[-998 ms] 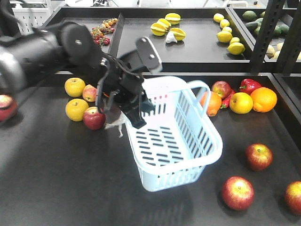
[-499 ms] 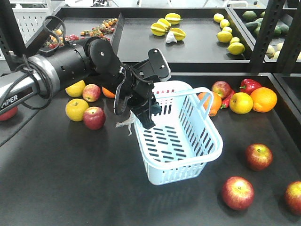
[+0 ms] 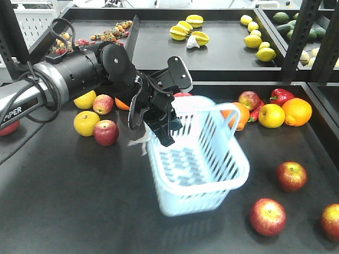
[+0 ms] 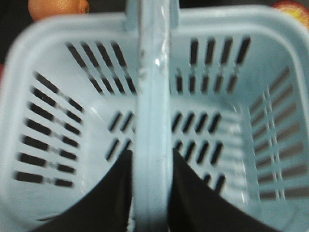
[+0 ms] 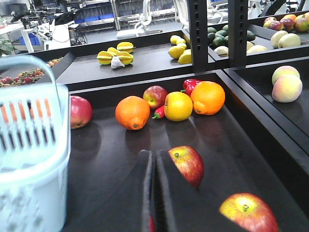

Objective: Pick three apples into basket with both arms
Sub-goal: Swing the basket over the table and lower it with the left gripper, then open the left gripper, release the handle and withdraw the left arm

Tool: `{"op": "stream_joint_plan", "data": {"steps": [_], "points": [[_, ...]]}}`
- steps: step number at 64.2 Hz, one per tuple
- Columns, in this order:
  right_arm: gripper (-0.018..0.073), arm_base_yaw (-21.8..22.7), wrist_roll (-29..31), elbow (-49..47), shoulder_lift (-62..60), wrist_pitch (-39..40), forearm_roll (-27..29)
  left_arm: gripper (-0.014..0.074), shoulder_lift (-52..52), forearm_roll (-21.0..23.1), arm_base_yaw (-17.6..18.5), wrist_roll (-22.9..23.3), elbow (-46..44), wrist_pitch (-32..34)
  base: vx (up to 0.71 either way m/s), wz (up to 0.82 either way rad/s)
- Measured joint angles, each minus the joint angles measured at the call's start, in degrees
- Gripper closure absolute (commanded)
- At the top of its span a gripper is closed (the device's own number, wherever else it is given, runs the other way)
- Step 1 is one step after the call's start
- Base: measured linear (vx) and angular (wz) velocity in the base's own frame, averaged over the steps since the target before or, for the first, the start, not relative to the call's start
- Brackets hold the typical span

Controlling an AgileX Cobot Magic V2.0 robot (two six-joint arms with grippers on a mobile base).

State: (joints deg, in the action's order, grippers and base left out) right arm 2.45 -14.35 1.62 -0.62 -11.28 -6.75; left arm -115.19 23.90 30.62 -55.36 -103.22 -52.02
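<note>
At the middle of the dark table [image 3: 63, 206], your left gripper [image 3: 162, 120] is clamped on one hoop handle [image 4: 153, 96] of the basket [image 3: 233, 177]. The wrist view shows both black fingers [image 4: 108, 198] pressed against the bar's sides. The basket looks blurred and tilted in the front view. Your right gripper [image 5: 153, 193] has its fingers nearly together with only a thin slit between, gripping nothing, low over the table just beside one apple [image 5: 187, 165]. Three apples [image 3: 291, 175] lie right of the basket, apart from it.
</note>
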Motion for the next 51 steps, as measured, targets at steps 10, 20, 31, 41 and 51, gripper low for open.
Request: {"op": "stream_joint_plan", "data": {"steps": [10, 20, 31, 41, 51], "points": [[0.0561, 0.00, 0.00, 0.00, 0.00, 0.00, 0.00, 0.0104, 0.00, 0.05, 0.00, 2.05, 0.00, -0.39, 0.00, 0.00], [0.0561, 0.00, 0.00, 0.00, 0.00, 0.00, 0.00, 0.0027, 0.00, -0.92, 0.00, 3.82, 0.00, -0.39, 0.00, 0.00], [0.0561, 0.00, 0.00, 0.00, 0.00, 0.00, 0.00, 0.0096, 0.89, -4.97, 0.00, 9.46, 0.00, -2.22, 0.00, 0.00], [0.0561, 0.00, 0.00, 0.00, 0.00, 0.00, 0.00, 0.0323, 4.85, -8.72, 0.00, 15.05, 0.00, -4.82, 0.00, 0.00], [0.0561, 0.00, 0.00, 0.00, 0.00, 0.00, 0.00, 0.0608, 10.89, -10.71, 0.00, 19.35, 0.00, -10.36, 0.00, 0.00]]}}
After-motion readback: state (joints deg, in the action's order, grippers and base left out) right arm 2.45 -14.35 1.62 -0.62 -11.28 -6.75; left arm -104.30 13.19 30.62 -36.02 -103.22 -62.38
